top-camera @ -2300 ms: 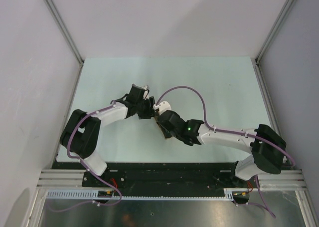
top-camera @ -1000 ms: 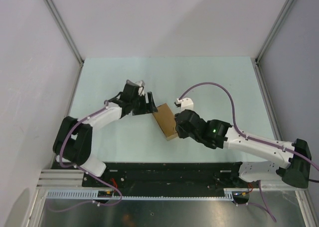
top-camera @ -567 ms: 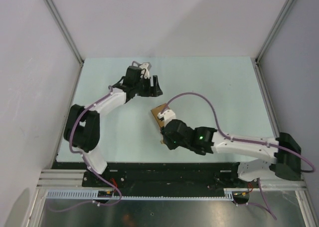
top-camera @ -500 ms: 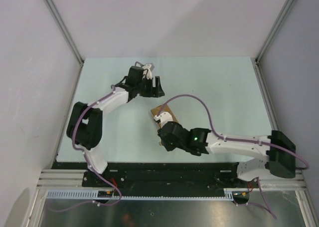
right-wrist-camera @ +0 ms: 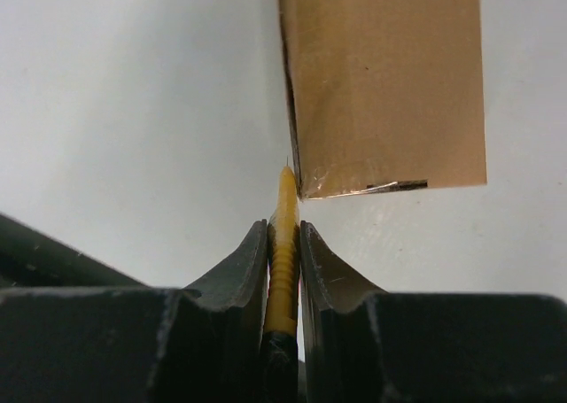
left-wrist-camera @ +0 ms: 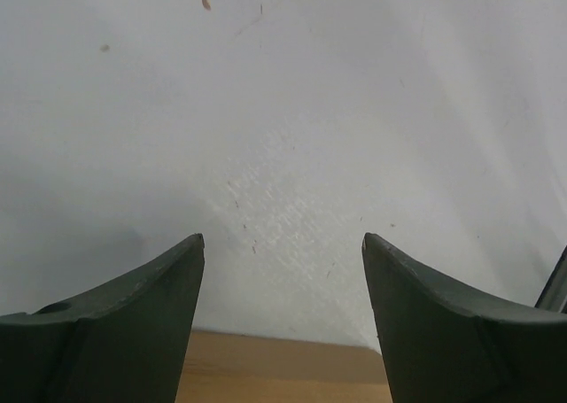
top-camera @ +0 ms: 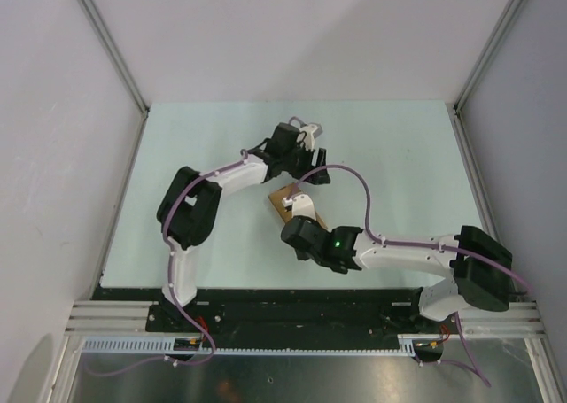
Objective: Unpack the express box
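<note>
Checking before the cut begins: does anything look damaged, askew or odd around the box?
Nothing looks damaged. The express box lies skewed to the table's edges, and a thin dark slit shows along the end nearest the yellow knife. The right gripper clamps the knife, its tip at the box's corner.

express box (top-camera: 284, 197) on table (top-camera: 399, 168), left gripper (top-camera: 314, 174) beyond it, right gripper (top-camera: 298, 229) before it

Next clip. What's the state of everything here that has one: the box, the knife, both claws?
express box: lying flat on the table, near end looks closed, not held.
utility knife: clamped edge-up in the right claw, tip at the box's near corner.
right claw: shut on the utility knife.
left claw: open, empty, a strip of the box in sight between its fingers.
</note>
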`<state>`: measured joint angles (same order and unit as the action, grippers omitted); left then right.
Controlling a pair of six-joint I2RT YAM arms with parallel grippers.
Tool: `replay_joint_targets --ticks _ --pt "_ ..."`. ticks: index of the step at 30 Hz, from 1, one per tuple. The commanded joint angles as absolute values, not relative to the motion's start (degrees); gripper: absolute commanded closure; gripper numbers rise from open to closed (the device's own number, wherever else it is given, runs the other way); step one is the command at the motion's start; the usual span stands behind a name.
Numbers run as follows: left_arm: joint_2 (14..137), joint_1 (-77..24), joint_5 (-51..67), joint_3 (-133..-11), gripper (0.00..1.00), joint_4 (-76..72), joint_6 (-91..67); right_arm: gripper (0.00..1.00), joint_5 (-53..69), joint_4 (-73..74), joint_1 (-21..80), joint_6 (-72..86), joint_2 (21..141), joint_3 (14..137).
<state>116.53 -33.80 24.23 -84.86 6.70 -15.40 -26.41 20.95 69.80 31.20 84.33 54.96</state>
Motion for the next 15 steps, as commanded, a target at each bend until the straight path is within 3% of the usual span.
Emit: replay_joint_targets --ticks 1,15 --pt "115.9 -33.6 23.6 -82.7 0.24 6.0 -15.5 1.0 -32.6 23.2 67.6 35.6 82.4 53.1" --pt "107.6 -33.3 25.3 -68.0 0.27 6.0 -21.0 1.0 -32.3 21.6 55.2 33.8 71.7 45.2"
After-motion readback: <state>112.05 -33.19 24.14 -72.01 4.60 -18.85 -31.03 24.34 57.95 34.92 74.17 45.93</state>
